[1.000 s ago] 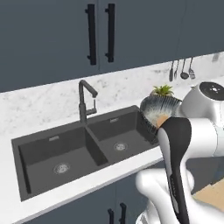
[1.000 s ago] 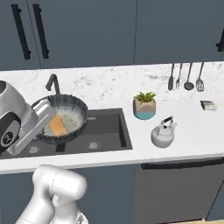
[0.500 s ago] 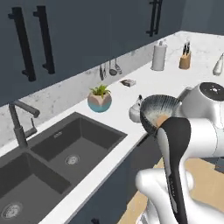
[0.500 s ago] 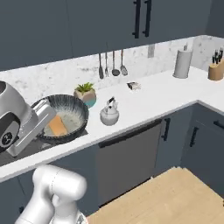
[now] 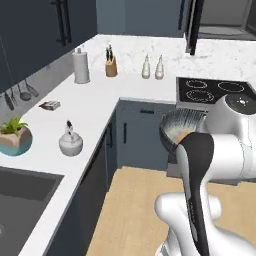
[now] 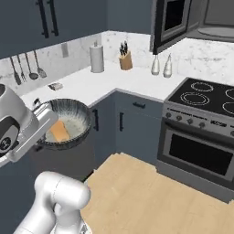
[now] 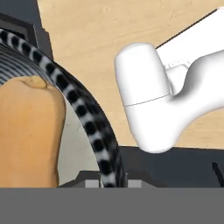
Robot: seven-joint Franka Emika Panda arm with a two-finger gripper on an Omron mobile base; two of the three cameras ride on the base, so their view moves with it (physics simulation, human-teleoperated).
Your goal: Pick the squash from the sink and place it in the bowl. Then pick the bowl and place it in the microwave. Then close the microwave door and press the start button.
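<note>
Resting inside the bowl point(image 6: 68, 123), the orange squash point(image 6: 60, 131) lies on its speckled cream interior; the gripper point(image 6: 42, 119) is clamped tight on the dark streaked rim, holding the bowl above the wooden floor point(image 6: 151, 192). Beyond, a white marble bench point(image 5: 100, 107) wraps the corner beside a black stove point(image 6: 201, 123).

squash point(image 6: 59, 131) orange; bowl point(image 6: 80, 111) dark streaked outside, pale speckled inside; floor point(image 6: 151, 196) light wood.

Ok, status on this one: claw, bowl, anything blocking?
Claw shut on bowl rim, bowl carried over the floor. Squash inside bowl. Microwave door open, path ahead looks clear.
</note>
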